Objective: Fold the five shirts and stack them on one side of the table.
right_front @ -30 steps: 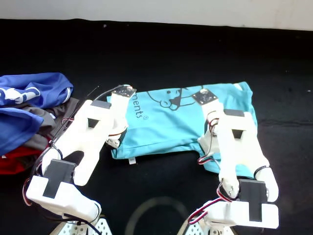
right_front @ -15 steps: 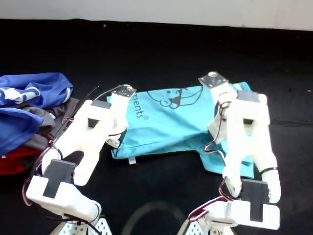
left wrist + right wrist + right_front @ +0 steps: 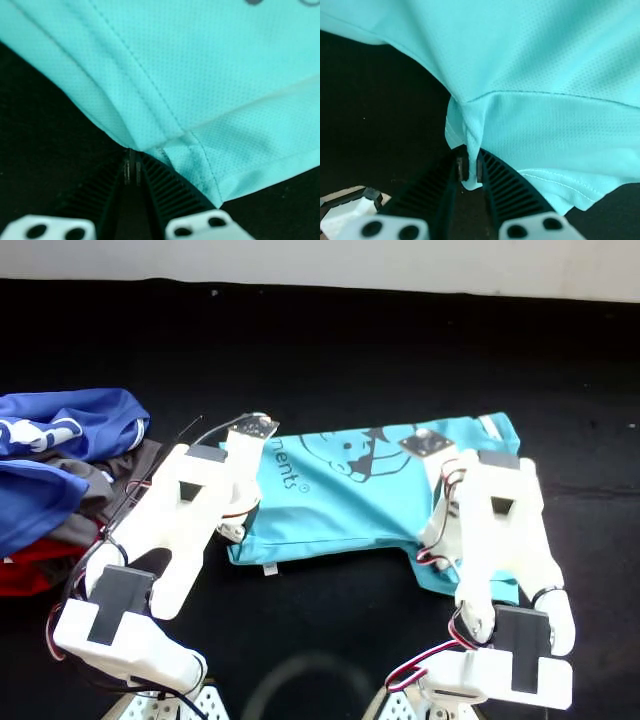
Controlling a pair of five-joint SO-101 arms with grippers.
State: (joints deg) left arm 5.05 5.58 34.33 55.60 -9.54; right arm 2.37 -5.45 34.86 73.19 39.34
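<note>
While the teal shirt (image 3: 340, 500) is spread on the black counter (image 3: 400, 350), its left edge is pinched in the closed left jaws and a bunched fold is clamped in the right jaws. Other shirts (image 3: 60, 470) are heaped at the counter's left edge, well apart.
</note>
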